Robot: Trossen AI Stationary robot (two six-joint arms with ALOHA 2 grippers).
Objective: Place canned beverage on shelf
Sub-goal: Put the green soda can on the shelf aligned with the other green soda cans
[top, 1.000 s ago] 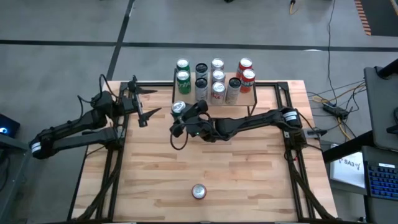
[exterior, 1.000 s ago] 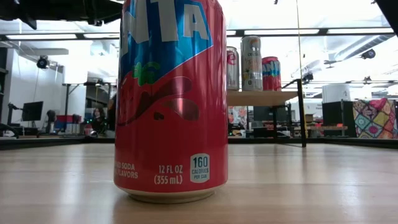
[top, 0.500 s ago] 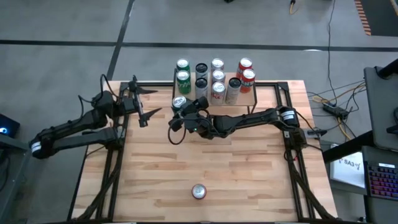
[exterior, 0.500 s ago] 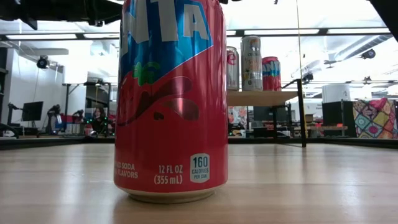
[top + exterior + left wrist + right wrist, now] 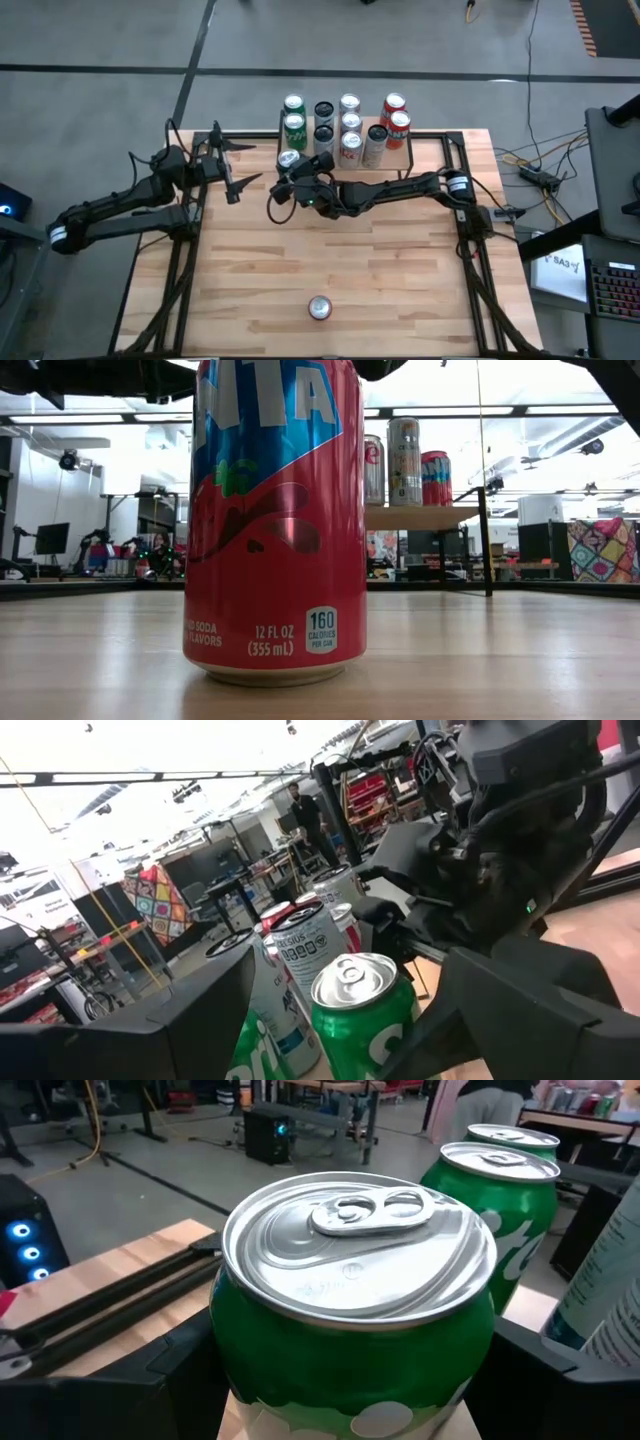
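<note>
- Carried farther toward the shelf [image 5: 400,152], the green can [image 5: 288,161] sits clamped in the right gripper [image 5: 291,170].
- Left gripper [image 5: 236,165] waits spread wide at the counter's [image 5: 300,270] far-left edge.

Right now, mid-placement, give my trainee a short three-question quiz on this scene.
1. True or false: the right gripper holds a green aluminium can beside the low wood-topped shelf with black legs.
2. Where does the red soda can stand? A) on the shelf B) alone on the butcher-block tabletop, near its front edge C) in the left gripper
3. Fill in: the left gripper waits at the table's left rear, jaws ____, holding nothing.

Key: 1 true; 2 B; 3 open.
</note>
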